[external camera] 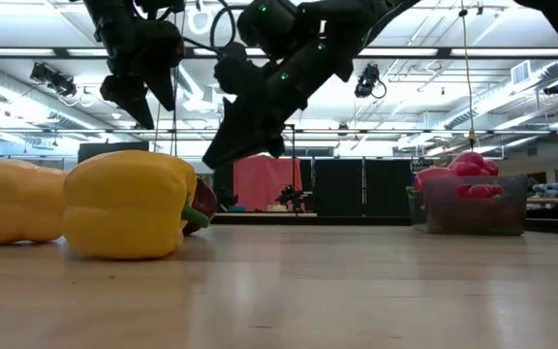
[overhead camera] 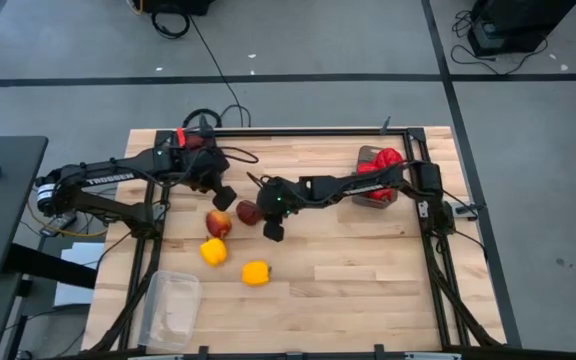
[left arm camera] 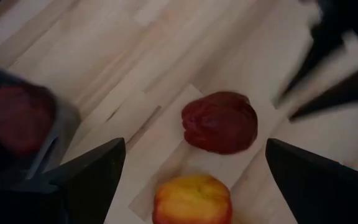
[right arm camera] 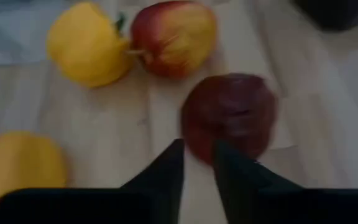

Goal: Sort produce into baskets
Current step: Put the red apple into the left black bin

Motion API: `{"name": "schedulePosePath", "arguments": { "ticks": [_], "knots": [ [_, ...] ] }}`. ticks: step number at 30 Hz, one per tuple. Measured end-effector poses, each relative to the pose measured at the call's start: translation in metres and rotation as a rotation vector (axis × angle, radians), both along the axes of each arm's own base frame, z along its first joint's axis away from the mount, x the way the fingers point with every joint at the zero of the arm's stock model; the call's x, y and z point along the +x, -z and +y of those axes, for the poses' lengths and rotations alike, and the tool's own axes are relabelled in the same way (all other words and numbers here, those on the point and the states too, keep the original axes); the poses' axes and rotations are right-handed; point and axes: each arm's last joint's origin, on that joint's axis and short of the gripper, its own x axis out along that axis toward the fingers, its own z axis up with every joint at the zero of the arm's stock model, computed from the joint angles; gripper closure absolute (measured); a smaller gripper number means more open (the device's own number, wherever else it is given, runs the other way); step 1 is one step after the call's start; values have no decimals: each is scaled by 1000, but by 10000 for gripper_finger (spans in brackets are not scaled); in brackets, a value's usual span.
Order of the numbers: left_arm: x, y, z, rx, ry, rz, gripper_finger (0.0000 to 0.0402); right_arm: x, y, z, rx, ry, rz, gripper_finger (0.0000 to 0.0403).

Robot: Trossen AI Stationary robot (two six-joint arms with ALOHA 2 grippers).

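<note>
A dark maroon fruit (overhead camera: 249, 212) and a red-and-yellow fruit (overhead camera: 219, 223) lie on the wooden table, with a yellow pepper (overhead camera: 213, 251) and an orange-yellow pepper (overhead camera: 256, 273) nearer the front. My left gripper (overhead camera: 223, 193) hovers wide open above the maroon fruit (left arm camera: 219, 121) and the red-and-yellow fruit (left arm camera: 192, 199). My right gripper (overhead camera: 273, 230) is slightly open and empty in the air, its tips just short of the maroon fruit (right arm camera: 229, 118). In the low view both my left gripper (external camera: 143, 102) and my right gripper (external camera: 231, 145) are well above the tabletop.
A dark tub (overhead camera: 196, 140) with maroon pieces stands at the far left. A dark tub (overhead camera: 378, 178) heaped with red peppers stands at the far right. A clear tub (overhead camera: 173, 305) stands at the near left. Bare table lies at the near right.
</note>
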Motion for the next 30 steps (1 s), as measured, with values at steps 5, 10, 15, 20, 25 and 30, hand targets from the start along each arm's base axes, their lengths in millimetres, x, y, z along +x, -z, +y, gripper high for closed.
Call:
{"name": "schedulePosePath", "arguments": {
  "ticks": [5,10,15,20,25,30],
  "knots": [
    [7,15,-11,69,274,21,7,-4,8,-14,12,51,68,205],
    [27,32,-23,185,487,-14,7,-18,11,-23,109,74,202,106],
    [51,54,-25,259,586,18,7,-33,10,-22,136,29,338,28],
    [66,79,-23,248,636,120,7,-45,2,-21,136,17,414,11],
    [75,106,-19,204,633,217,10,-49,-2,-21,140,21,425,18],
    [87,108,-17,194,621,210,70,-51,-5,-24,155,76,433,19]
  ]
}}
